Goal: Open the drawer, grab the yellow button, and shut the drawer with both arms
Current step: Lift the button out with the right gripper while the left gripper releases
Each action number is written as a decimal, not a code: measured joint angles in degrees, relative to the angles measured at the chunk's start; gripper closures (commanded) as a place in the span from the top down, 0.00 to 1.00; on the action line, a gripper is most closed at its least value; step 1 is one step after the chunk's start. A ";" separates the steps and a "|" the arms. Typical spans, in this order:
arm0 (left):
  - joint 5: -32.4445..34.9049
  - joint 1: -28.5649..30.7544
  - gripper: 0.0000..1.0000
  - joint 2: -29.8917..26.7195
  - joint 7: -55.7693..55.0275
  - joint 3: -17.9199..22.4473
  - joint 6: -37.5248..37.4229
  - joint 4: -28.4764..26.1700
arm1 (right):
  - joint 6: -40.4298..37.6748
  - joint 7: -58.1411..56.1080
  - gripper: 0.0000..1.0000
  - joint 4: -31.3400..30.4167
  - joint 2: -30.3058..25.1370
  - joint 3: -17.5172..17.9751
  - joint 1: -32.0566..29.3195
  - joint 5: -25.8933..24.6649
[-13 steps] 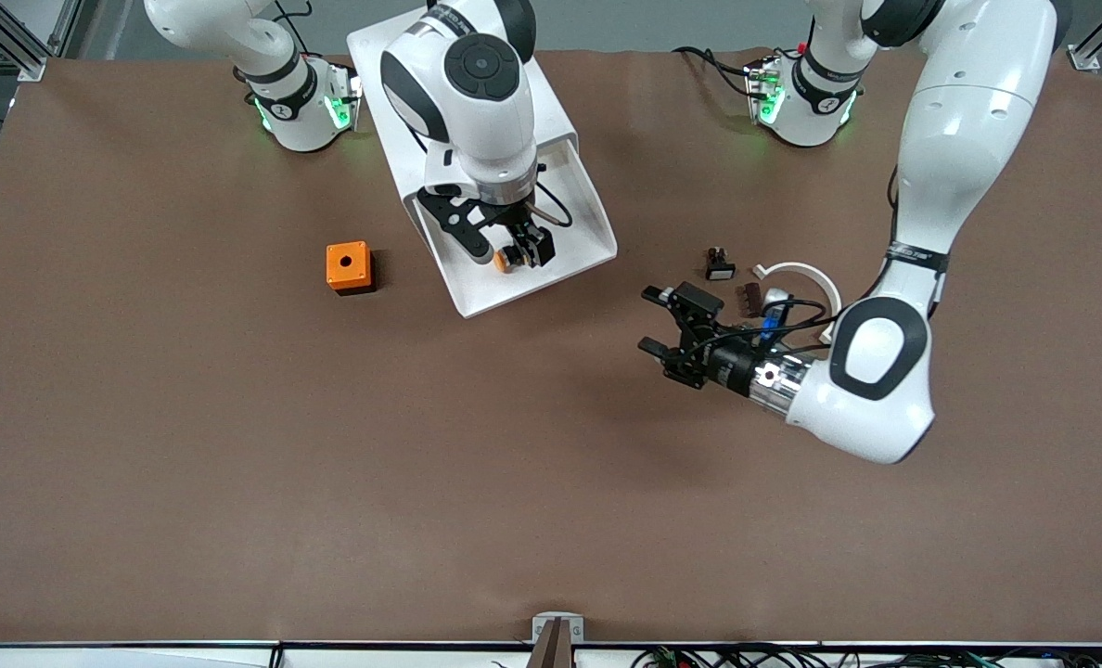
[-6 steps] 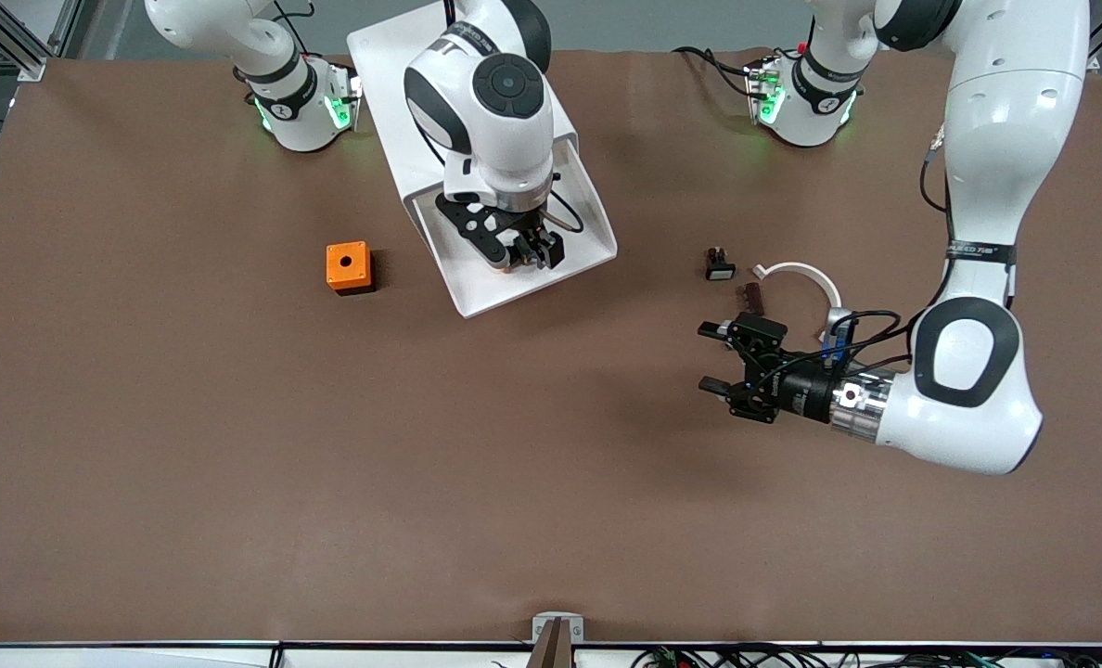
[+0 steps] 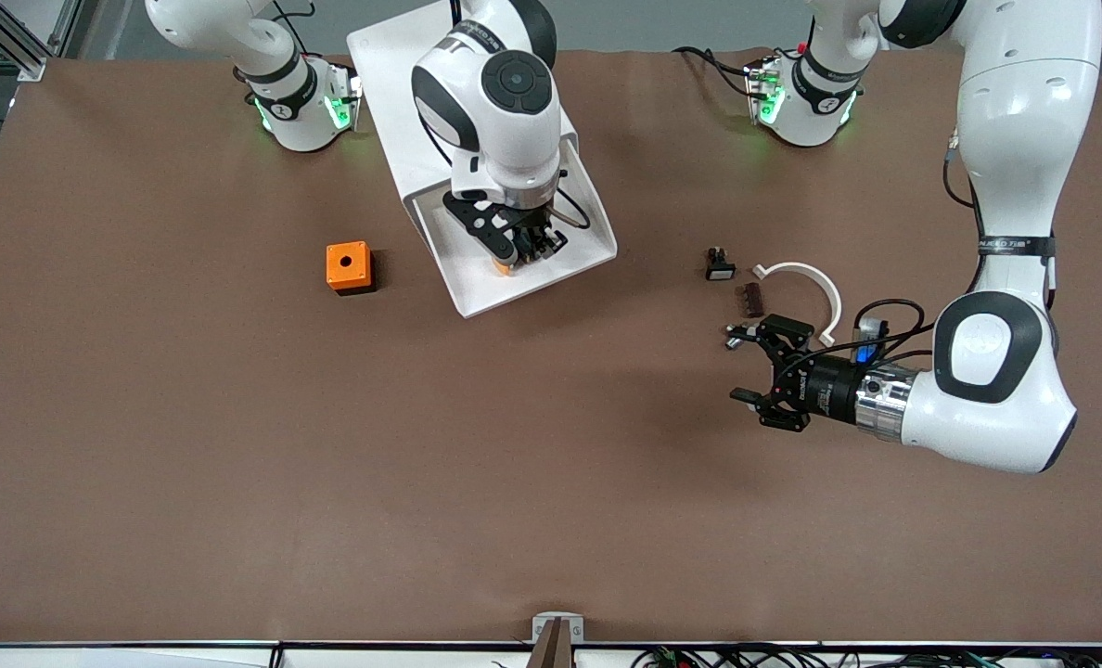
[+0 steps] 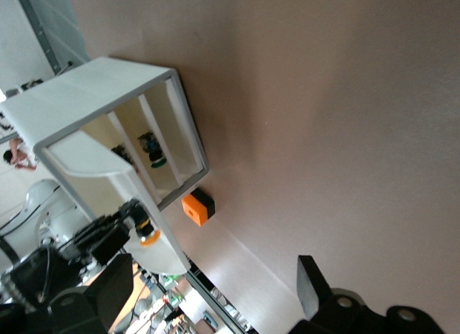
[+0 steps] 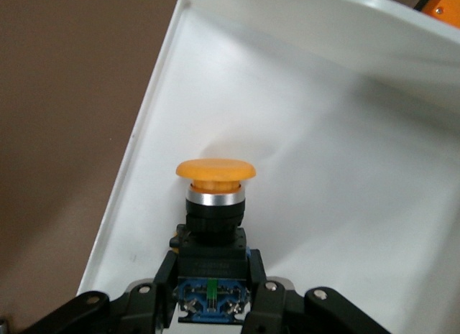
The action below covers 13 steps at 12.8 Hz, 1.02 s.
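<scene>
The drawer (image 3: pixel 581 232) stands pulled out of the white cabinet (image 3: pixel 391 57) toward the front camera. My right gripper (image 3: pixel 519 254) reaches down into it. In the right wrist view the right gripper (image 5: pixel 212 284) is shut on the dark, blue-backed body of the button (image 5: pixel 215 170), whose orange cap points away from the fingers (image 5: pixel 159 278), low over the drawer's white floor (image 5: pixel 323 133). The button's cap (image 3: pixel 503 267) shows just under the gripper in the front view. My left gripper (image 3: pixel 737 367) hangs open and holds nothing, over bare table toward the left arm's end.
An orange cube (image 3: pixel 348 267) with a round hole sits beside the drawer toward the right arm's end. Close to the left gripper lie a small black part with a white face (image 3: pixel 720 265), a brown piece (image 3: pixel 750 297) and a white curved strip (image 3: pixel 809 277).
The right gripper has come down around the button and shut on it. The left arm has drawn its open gripper away from the drawer, toward its own end of the table.
</scene>
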 measured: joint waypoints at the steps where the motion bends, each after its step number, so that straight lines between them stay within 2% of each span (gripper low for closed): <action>1: 1.80 -0.02 1.00 0.00 2.12 0.46 0.00 0.00 | -0.98 -0.73 0.00 1.18 -0.01 -0.37 -0.30 0.00; 4: 6.61 -0.59 1.00 0.00 5.58 0.32 -0.12 0.00 | -12.13 -11.98 0.00 8.87 -0.25 -1.15 -5.63 0.00; 7: 6.90 -3.49 1.00 -0.07 7.06 0.23 0.67 0.03 | -19.13 -34.54 0.00 11.51 -1.57 -1.76 -16.90 0.00; 10: 8.50 -7.36 1.00 -0.10 9.30 0.21 5.87 0.08 | -18.18 -55.17 0.00 9.62 -1.51 -2.01 -30.13 -0.03; 13: 14.26 -11.10 1.00 -0.11 20.45 0.22 9.39 0.15 | -5.84 -72.79 0.00 1.31 -0.88 -2.06 -40.65 -0.26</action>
